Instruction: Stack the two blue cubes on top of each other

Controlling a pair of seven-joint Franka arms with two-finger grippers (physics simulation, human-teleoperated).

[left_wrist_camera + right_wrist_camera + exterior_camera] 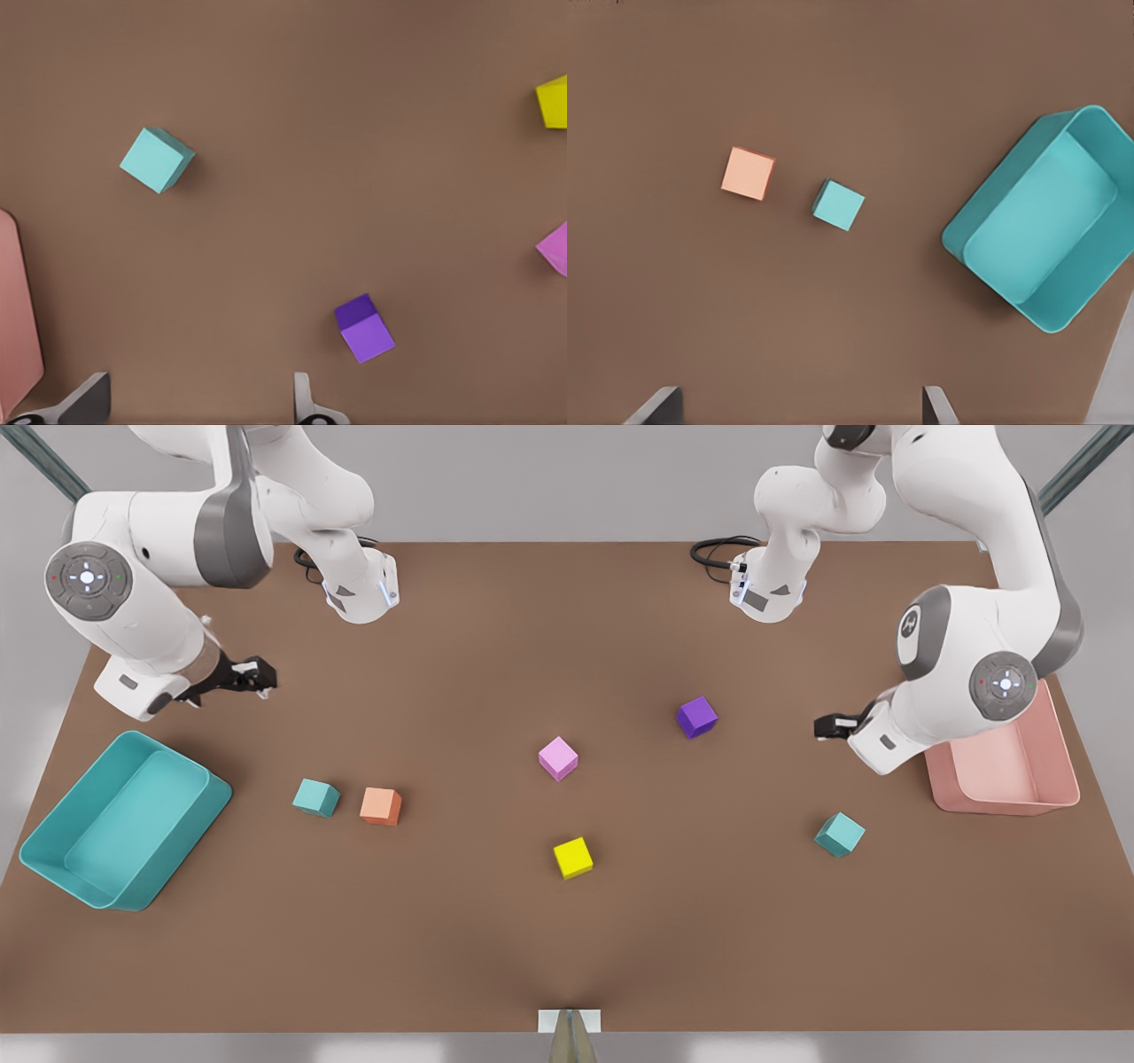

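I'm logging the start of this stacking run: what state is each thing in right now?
Teal cube by orange cube: on table, unstacked.
Teal cube near pink tray: on table, unstacked.
Left hand: open, empty.
Right hand: open, empty.
Teal tray: empty.

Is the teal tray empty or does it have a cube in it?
Empty. The teal tray shows a bare floor; both blue cubes sit on the table.

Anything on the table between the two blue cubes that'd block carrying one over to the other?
In the front view, the orange cube sits right beside the blue cube at the front view's left, and the yellow cube lies near the line to the other blue cube. A lifted carry should clear both.
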